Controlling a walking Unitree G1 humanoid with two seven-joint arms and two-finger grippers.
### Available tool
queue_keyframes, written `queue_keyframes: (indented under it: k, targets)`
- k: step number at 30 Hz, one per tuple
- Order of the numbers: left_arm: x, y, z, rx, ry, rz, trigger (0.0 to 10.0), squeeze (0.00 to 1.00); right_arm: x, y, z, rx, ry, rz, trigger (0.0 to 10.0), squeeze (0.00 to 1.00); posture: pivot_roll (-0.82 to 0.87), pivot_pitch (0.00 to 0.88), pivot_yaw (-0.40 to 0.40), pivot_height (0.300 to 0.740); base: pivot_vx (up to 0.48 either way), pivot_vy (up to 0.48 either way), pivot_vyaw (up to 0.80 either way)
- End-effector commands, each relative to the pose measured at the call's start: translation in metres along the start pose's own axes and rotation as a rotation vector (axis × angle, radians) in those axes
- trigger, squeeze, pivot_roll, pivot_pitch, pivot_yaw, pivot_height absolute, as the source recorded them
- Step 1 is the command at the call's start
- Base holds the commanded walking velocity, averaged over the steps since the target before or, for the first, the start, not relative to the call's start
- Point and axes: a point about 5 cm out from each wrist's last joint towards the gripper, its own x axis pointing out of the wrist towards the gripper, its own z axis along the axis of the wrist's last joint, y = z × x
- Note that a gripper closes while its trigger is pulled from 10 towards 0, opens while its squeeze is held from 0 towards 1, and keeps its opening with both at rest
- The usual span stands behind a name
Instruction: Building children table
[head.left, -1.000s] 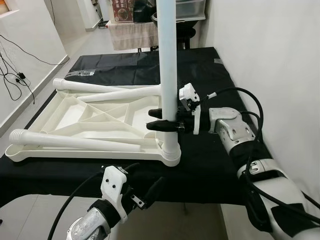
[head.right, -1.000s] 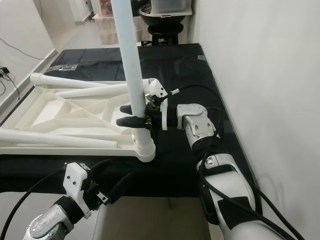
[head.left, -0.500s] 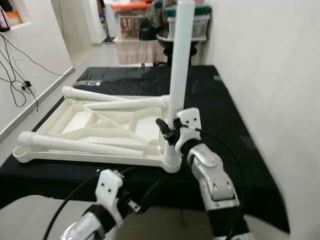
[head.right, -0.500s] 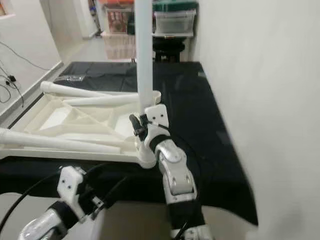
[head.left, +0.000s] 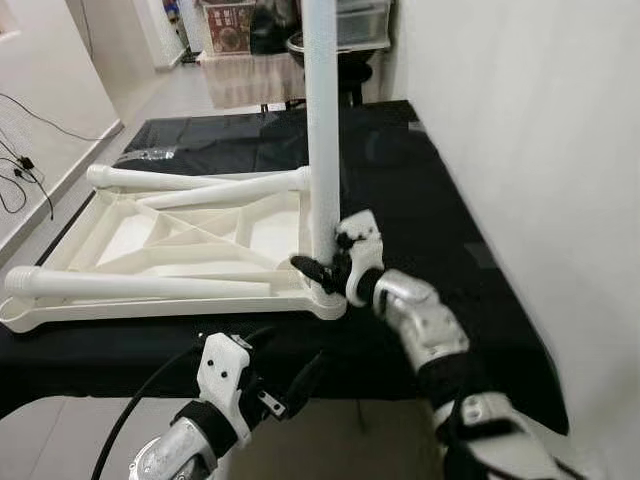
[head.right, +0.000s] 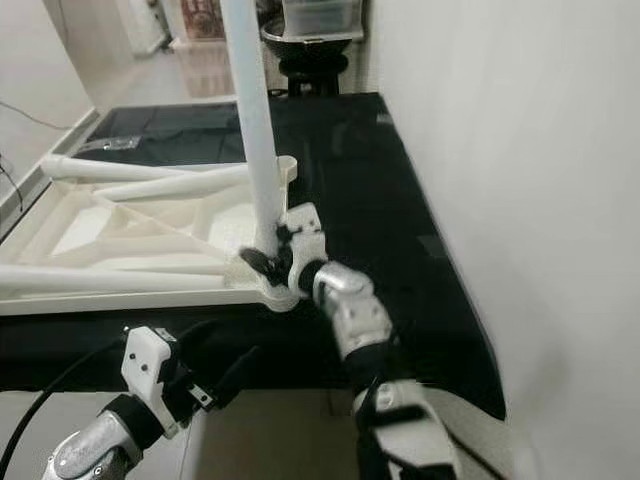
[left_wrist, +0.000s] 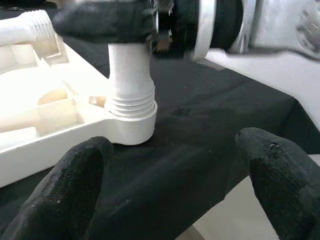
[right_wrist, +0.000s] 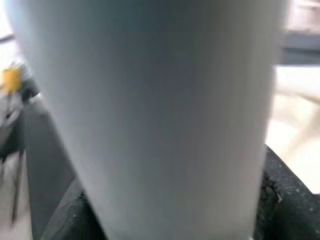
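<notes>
An upside-down white table top (head.left: 130, 230) lies on the black-covered table (head.left: 400, 180). One white leg (head.left: 322, 130) stands upright in its near right corner socket (left_wrist: 131, 120). My right gripper (head.left: 316, 268) is shut on this leg just above the socket, and the leg (right_wrist: 150, 110) looms close in the right wrist view. Three loose white legs (head.left: 140, 287) (head.left: 200, 185) rest across the table top. My left gripper (head.left: 290, 375) hovers low in front of the table edge, open, with its fingers (left_wrist: 75, 185) spread wide and nothing between them.
A white wall (head.left: 520, 150) runs close along the right side of the table. A strip of clear tape lies on the far left of the cloth. Storage boxes (head.left: 350, 20) stand behind the table. Cables (head.left: 20, 160) hang along the wall at left.
The camera has shifted. My right arm has swung from the leg's right side round to the front, and its grip sits lower, near the socket. The left gripper stays open below the table edge.
</notes>
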Motion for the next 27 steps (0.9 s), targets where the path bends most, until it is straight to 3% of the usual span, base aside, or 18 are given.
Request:
queue_keyframes:
  k: [1,4,9,12,13,14,21,27]
  targets:
    - [-0.002,0.0,-0.001,0.012,0.006,0.012,10.0,0.0,0.001,0.002,-0.008,-0.016,0.028,0.077,10.0,0.0,0.05,0.07,0.024,0.74,0.0,0.0,0.0]
    - [-0.004,-0.002,0.002,0.015,-0.002,0.015,10.0,0.0,0.002,-0.004,-0.002,-0.023,0.035,0.111,10.0,0.0,0.06,0.072,0.023,0.74,0.0,0.0,0.0]
    - [-0.013,-0.008,0.006,0.015,0.001,0.01,10.0,0.0,0.002,-0.003,0.003,-0.052,0.093,0.301,10.0,0.0,0.07,0.085,0.026,0.74,0.0,0.0,0.0]
    - [-0.017,-0.013,0.006,0.014,0.012,-0.004,10.0,0.0,0.003,-0.004,0.003,-0.057,0.108,0.301,10.0,0.0,0.08,0.092,0.024,0.74,0.0,0.0,0.0]
    - [-0.019,-0.016,0.006,0.013,0.02,-0.012,10.0,0.0,0.005,-0.007,0.004,-0.047,0.097,0.272,4.0,0.0,0.08,0.094,0.026,0.74,0.0,0.0,0.0]
    - [-0.019,-0.017,0.005,0.013,0.021,-0.013,10.0,0.0,0.005,-0.007,0.004,-0.044,0.092,0.266,0.0,0.0,0.08,0.094,0.026,0.74,0.0,0.0,0.0]
    - [-0.022,-0.011,0.004,0.025,0.039,0.0,10.0,0.0,0.001,-0.012,0.004,-0.02,0.055,0.246,0.0,0.0,0.07,0.093,0.039,0.74,0.0,0.0,0.0]
    - [-0.021,-0.005,0.004,0.023,0.044,0.016,10.0,0.0,-0.016,-0.024,-0.005,-0.087,0.085,0.15,0.0,0.0,0.03,0.103,0.042,0.74,0.0,0.0,0.0]
